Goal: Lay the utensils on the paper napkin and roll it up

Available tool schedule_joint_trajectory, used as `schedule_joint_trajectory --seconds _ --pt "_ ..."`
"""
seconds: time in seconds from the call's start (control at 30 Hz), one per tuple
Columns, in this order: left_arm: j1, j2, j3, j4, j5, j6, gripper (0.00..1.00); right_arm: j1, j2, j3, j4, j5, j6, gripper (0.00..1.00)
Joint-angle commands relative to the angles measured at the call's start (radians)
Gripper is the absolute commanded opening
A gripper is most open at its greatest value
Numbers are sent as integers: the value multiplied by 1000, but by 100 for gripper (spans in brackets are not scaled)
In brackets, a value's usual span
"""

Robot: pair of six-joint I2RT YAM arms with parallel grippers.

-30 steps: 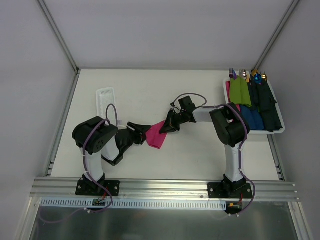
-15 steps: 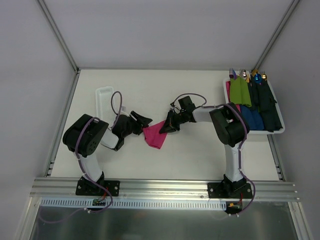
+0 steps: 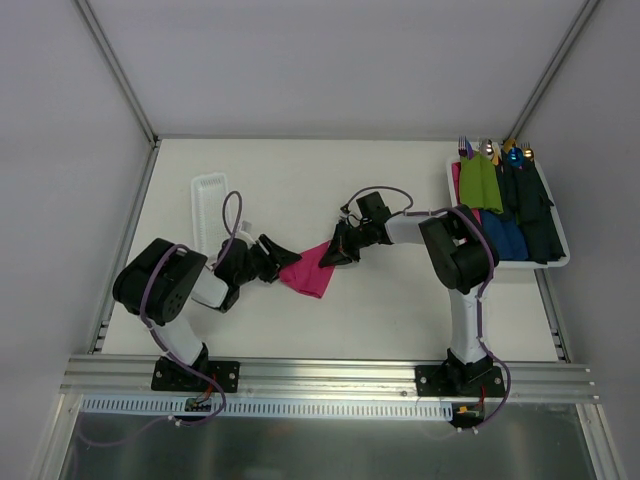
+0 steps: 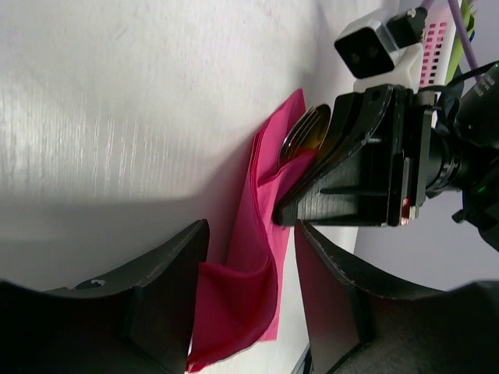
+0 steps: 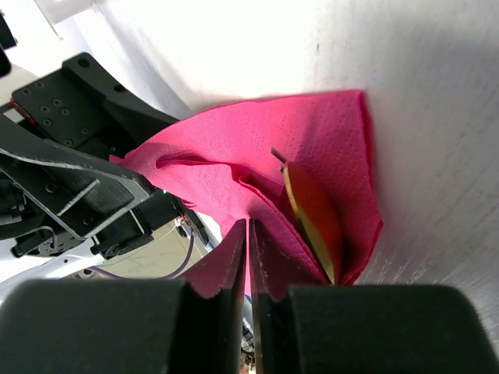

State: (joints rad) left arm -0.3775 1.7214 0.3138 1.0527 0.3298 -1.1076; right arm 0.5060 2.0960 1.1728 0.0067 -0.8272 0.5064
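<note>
Loosely, paper napkin (image 3: 308,270) sits within spread left claw (image 4: 251,230); right claw (image 5: 248,227) pinches it.

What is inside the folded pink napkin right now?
The bowl of a gold spoon shows in the fold of the napkin. Its handle is hidden under paper, and the tines of a fork show beside the bowl.

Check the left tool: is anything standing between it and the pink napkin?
Nothing visible does. The left tool is open and straddles the near end of the napkin. The right tool pinches the far end, beside the gold utensil.
</note>
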Motion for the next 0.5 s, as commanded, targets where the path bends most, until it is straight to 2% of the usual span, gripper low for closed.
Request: schedule_joint_trajectory --seconds 0.0,0.27,0.47 --pt "5 -3 -68 -226 12 86 51 -6 47 -12 -100 135 -71 8" --pt "5 -92 -96 -249 -6 66 45 -6 50 -12 -103 140 -75 8" --pt "6 -216 -91 -362 -54 90 37 -4 50 -10 -106 142 -78 8"
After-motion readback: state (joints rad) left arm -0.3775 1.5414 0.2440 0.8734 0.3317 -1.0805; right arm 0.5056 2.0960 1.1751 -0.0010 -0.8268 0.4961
